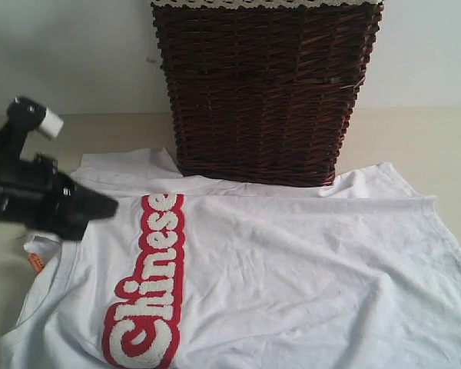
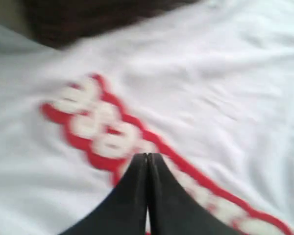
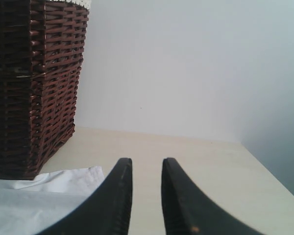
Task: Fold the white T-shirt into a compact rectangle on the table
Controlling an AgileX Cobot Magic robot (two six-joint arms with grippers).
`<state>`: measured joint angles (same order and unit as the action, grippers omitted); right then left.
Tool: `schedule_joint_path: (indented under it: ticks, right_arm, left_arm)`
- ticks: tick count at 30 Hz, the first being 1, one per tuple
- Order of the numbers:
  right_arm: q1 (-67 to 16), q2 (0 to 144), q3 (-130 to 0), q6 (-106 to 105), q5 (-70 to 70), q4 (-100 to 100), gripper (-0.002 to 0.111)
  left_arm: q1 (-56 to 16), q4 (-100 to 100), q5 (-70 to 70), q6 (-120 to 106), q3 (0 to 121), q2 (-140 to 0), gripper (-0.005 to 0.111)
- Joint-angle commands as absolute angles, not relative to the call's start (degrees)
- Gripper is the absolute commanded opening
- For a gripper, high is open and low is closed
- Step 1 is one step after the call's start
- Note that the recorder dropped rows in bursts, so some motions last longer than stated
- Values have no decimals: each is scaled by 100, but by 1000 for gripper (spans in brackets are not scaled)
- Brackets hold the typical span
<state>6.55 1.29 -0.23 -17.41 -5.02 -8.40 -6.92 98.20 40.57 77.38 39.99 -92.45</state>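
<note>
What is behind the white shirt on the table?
A dark wicker basket stands right behind the shirt, with a pale wall beyond. The basket hides the table behind it, and its inside cannot be seen.

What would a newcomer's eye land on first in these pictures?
The red band of fuzzy white lettering on the left half of the white T-shirt, which lies across the table. Behind it stands a dark wicker basket, and the black left gripper, shut, hangs beside the lettering's far end.
</note>
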Motion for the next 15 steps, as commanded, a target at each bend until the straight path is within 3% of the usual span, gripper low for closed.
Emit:
schedule_joint_path:
  ticks: [1, 7, 11, 15]
  right_arm:
    - [635, 129, 0, -1773, -462, -859, 23]
    - [635, 129, 0, -1773, -462, -859, 23]
    - [635, 129, 0, -1773, -462, -859, 23]
    - [635, 129, 0, -1773, -462, -859, 23]
  left_arm:
    - [-630, 9995, 5840, 7416, 2995, -9170, 0]
    - [-630, 9995, 5575, 5825, 2144, -8887, 0]
    - [-630, 9995, 4302, 4443, 1696, -8293, 0]
    - [-630, 9506, 2858, 4890, 1558, -7419, 0]
